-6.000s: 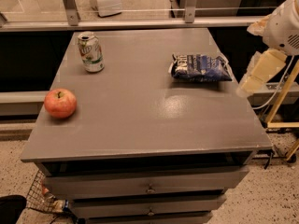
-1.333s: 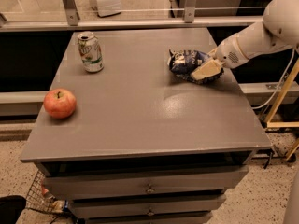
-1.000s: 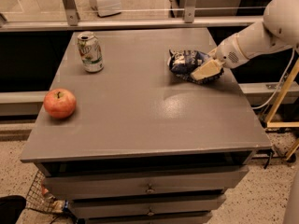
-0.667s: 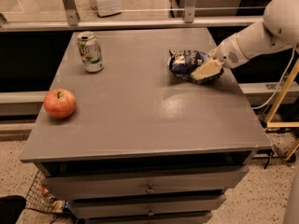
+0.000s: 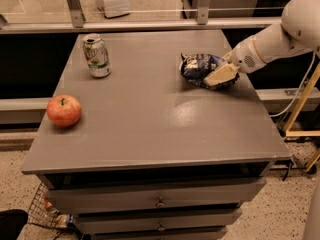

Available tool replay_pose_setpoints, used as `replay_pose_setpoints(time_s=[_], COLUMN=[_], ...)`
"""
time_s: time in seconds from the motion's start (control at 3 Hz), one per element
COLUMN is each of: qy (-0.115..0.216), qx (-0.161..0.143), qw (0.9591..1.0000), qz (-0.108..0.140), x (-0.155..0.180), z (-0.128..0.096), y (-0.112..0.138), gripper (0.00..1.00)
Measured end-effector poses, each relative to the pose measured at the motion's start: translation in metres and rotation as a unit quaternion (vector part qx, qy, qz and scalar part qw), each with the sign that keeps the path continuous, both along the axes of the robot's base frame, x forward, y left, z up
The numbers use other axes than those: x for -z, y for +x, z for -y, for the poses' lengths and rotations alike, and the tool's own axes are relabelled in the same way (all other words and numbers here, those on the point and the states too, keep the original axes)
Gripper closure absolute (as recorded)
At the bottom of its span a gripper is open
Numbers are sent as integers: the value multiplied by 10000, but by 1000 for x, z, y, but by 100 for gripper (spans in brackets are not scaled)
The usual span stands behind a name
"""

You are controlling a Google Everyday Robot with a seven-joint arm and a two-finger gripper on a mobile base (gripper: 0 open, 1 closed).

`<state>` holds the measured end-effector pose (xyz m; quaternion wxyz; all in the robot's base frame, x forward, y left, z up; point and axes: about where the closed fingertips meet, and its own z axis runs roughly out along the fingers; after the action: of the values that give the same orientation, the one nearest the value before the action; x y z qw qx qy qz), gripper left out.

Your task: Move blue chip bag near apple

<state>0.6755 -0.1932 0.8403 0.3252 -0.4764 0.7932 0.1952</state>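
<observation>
arm (image 5: 270, 41) slants down from upper right, gripper (image 5: 220, 75) above and right of centre.

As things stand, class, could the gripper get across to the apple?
Probably yes. The gripper sits at the blue chip bag on the right; bare tabletop lies between it and the apple, and the soda can stands farther back.

Grey drawer cabinet (image 5: 125, 196), seemingly speckled floor (image 5: 272, 219)
</observation>
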Motion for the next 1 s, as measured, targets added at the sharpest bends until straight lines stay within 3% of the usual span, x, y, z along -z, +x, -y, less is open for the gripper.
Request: replay_pose_setpoints(time_s=[0.33,1.0], qy=[-3,-734], qx=[-1,17], qw=[10000,9965], qz=[1,394], x=[0,-88], z=[0,-24], y=[0,-8], gripper=[100,100])
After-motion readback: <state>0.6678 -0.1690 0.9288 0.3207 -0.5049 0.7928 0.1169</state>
